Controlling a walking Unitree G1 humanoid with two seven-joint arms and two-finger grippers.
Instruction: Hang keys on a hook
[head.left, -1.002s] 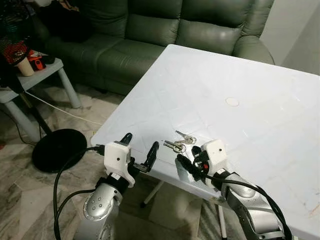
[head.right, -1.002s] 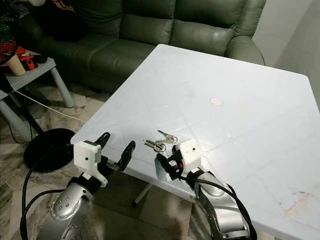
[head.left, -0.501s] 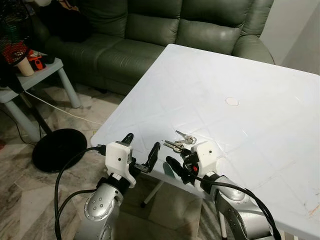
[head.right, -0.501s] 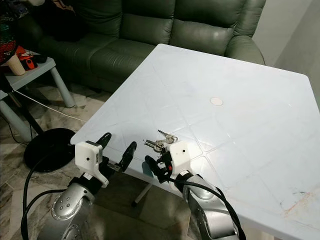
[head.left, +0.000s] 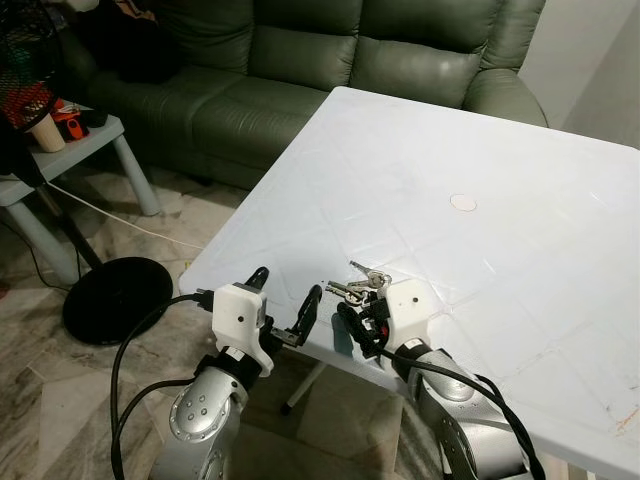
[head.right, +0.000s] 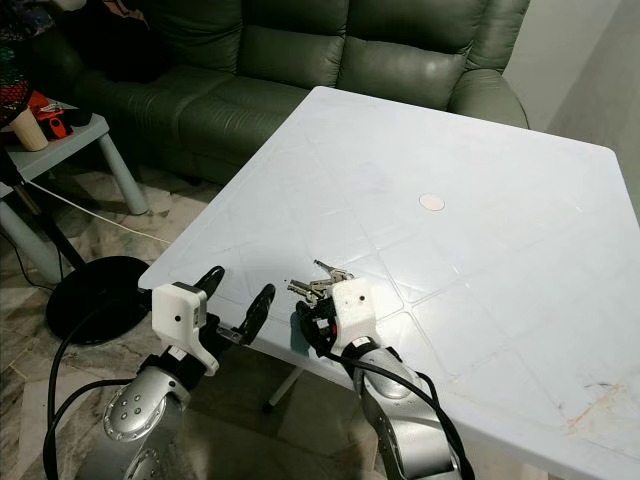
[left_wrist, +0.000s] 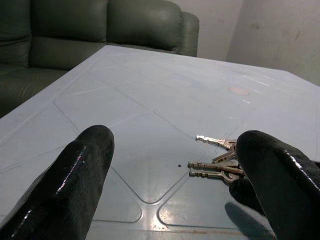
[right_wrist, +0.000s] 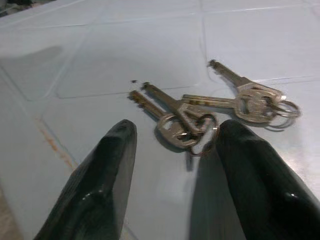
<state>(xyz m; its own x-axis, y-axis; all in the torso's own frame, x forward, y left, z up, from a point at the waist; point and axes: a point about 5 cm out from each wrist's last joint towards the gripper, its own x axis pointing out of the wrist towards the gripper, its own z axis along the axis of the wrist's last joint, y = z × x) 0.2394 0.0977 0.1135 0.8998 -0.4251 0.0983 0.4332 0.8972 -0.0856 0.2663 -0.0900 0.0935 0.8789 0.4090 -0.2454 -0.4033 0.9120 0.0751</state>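
Nearest to me, the left hand (head.left: 284, 303) sits at the near edge of the white worktop (head.left: 480, 150), its 2 black fingers spread wide apart and holding nothing. From its wrist camera I see the keys (left_wrist: 218, 162) lying flat on the worktop beyond the fingers, closer to one of them.

Just beside it, the right hand (head.left: 358, 322) rests low over the worktop near the same edge. Its fingers (right_wrist: 105, 170) are parted, with nothing between them. In the right wrist view the keys (right_wrist: 210, 107) lie just ahead of the fingertips: I count at least 3 silver keys on 2 separate rings, fanned out flat on the surface. I cannot tell whether a fingertip touches the nearest ring.

From the head camera, the keys (head.left: 360, 284) lie on the worktop's near part, directly in front of the right hand and close to the edge.

Further out on the worktop there is 1 small round pale mark (head.left: 463, 202).

Containers: on the small grey side table (head.left: 70, 145) far to my left stands a pale cup (head.left: 45, 132); its contents are not legible. Beside it lies a red and black item (head.left: 72, 120).

On the floor below is a black round base (head.left: 115, 298). Farthest back stands a dark green sofa (head.left: 300, 60).
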